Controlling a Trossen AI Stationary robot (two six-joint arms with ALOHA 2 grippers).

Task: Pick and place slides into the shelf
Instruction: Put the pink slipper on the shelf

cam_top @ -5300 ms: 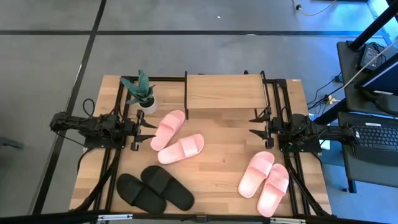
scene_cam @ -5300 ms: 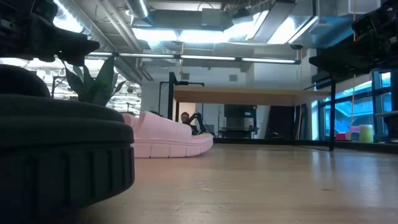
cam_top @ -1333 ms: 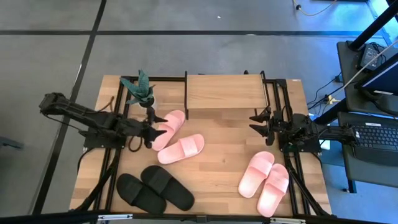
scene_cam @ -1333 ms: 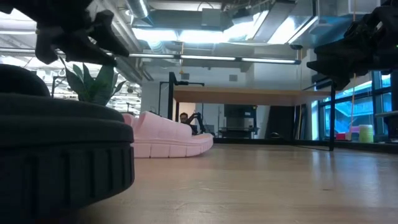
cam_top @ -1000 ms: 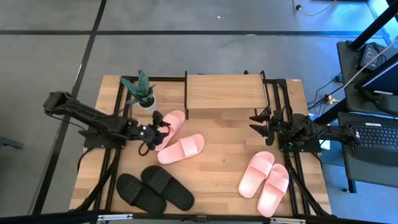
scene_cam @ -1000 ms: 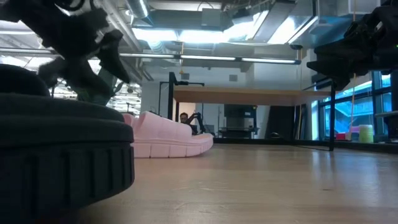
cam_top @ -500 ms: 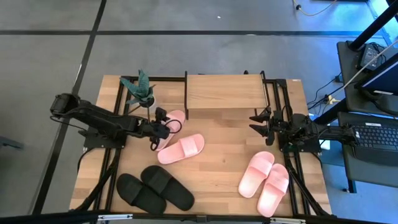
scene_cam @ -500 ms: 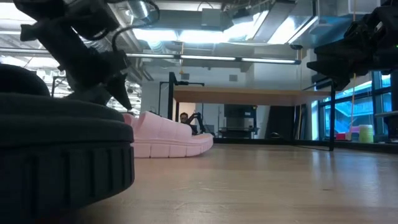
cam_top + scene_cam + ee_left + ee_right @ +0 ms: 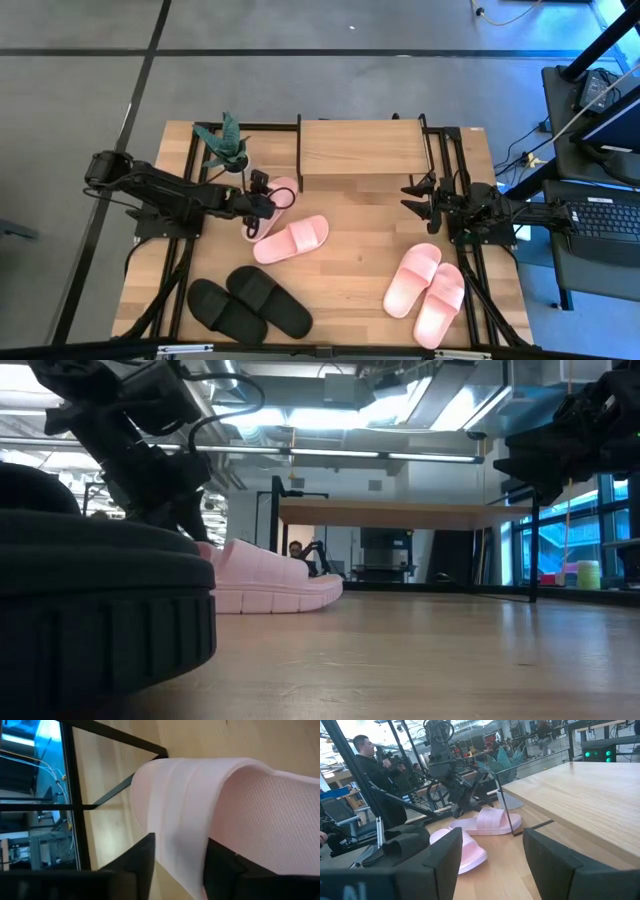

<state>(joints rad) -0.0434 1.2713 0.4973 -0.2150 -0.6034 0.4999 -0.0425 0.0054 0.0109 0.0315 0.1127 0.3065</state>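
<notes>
A pale pink slide [image 9: 278, 195] lies on the table just left of the shelf's [image 9: 362, 148] front, and its mate [image 9: 292, 238] lies nearer. A black pair [image 9: 250, 305] is at the near left and another pink pair [image 9: 425, 285] at the near right. My left gripper [image 9: 260, 206] reaches in from the left and is closing on the first slide's strap [image 9: 180, 810]. My right gripper [image 9: 412, 200] hangs open and level at the right, holding nothing. My left gripper has the pink slide's wide strap [image 9: 177, 855] between its two open fingers. One finger [image 9: 220, 862] is inside the opening over the footbed, and the other finger [image 9: 142, 862] is outside. They come slanting down from the table's left. The slide's sole lies flat on the table.
A small potted plant [image 9: 228, 150] stands just behind my left arm, close to the shelf's left post. Black frame rails [image 9: 190, 250] run along both table sides. In the low view, a black slide [image 9: 100, 610] fills the near left.
My left gripper has gone toward the table's right and down, tipping further downward, onto the pink slide beside the shelf. The slide lies where it was. My right arm has kept still.
</notes>
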